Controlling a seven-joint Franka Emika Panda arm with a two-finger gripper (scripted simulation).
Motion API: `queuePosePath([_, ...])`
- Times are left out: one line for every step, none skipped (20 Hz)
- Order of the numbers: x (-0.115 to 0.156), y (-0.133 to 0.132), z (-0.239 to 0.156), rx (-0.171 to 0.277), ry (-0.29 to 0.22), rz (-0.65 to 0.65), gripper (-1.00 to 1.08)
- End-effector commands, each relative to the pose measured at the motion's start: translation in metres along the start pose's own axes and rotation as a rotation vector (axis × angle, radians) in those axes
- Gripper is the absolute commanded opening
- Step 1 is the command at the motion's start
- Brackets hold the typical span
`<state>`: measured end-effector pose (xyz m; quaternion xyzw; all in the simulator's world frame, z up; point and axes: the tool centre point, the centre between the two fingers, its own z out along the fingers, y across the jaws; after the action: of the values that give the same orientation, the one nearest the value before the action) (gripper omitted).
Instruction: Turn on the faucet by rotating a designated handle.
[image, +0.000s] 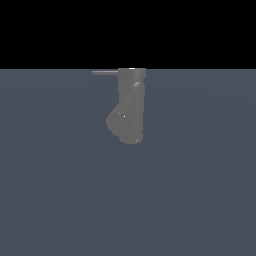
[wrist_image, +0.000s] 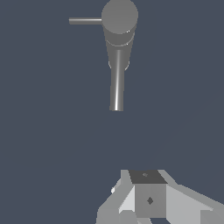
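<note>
Faucet (image: 131, 107) stands mid-floor; handle (image: 105, 72) projects from its top toward the exterior view's left. Gripper (wrist_image: 148, 199) well apart, finger spread cannot be told. Risk: the thin rod is easily missed or slipped off, and contact with the body would turn nothing.

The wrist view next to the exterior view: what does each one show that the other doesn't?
Only the wrist view shows the gripper and a long spout running out from the faucet. Only the exterior view shows the body side-on, with its angled bulging branch and a black band above. Both show the faucet and its thin handle projecting sideways from the top, untouched.
</note>
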<state>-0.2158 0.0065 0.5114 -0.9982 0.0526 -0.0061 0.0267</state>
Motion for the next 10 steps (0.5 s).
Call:
queuePosePath([0.013,-0.003,0.001,0.018,-0.006,0.049,-1.0])
queuePosePath([0.019,-0.004,0.002,0.026,-0.01,0.072,-1.0])
queuePosePath([0.025,-0.005,0.003,0.033,-0.013,0.096,-1.0])
queuePosePath([0.032,-0.007,0.004,0.041,-0.017,0.121,-1.0])
queuePosePath([0.039,-0.008,0.005,0.048,-0.021,0.147,-1.0])
queuePosePath([0.045,-0.009,0.006,0.055,-0.025,0.173,-1.0])
queuePosePath([0.052,-0.011,0.008,0.061,-0.029,0.199,-1.0])
queuePosePath([0.059,-0.012,0.009,0.067,-0.033,0.225,-1.0])
queuePosePath([0.065,-0.013,0.011,0.073,-0.038,0.251,-1.0])
queuePosePath([0.072,-0.015,0.013,0.078,-0.042,0.278,-1.0])
